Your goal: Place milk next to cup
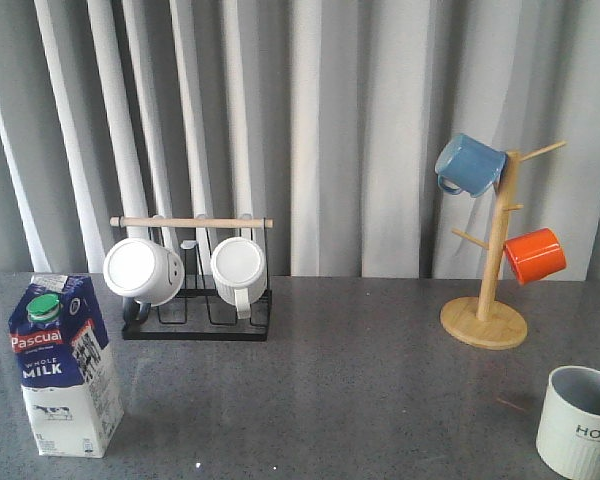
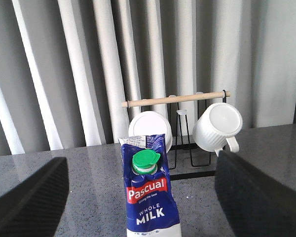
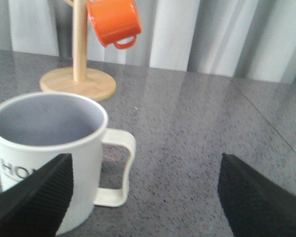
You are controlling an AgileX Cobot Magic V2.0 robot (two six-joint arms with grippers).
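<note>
The milk (image 1: 65, 365), a blue-and-white carton with a green cap, stands upright at the front left of the table. In the left wrist view the milk (image 2: 150, 195) stands between and just beyond the fingers of my open left gripper (image 2: 143, 197). The cup (image 1: 580, 422), pale and ribbed with "HOME" lettering, stands at the front right. In the right wrist view the cup (image 3: 47, 148) is beside one finger of my open right gripper (image 3: 145, 197), its handle pointing into the gap. Neither gripper shows in the front view.
A black wire rack (image 1: 195, 290) with a wooden bar holds two plain white mugs (image 1: 145, 270) at the back left. A wooden mug tree (image 1: 490, 290) at the back right carries a blue mug (image 1: 470, 165) and an orange mug (image 1: 535, 255). Curtains hang behind the table.
</note>
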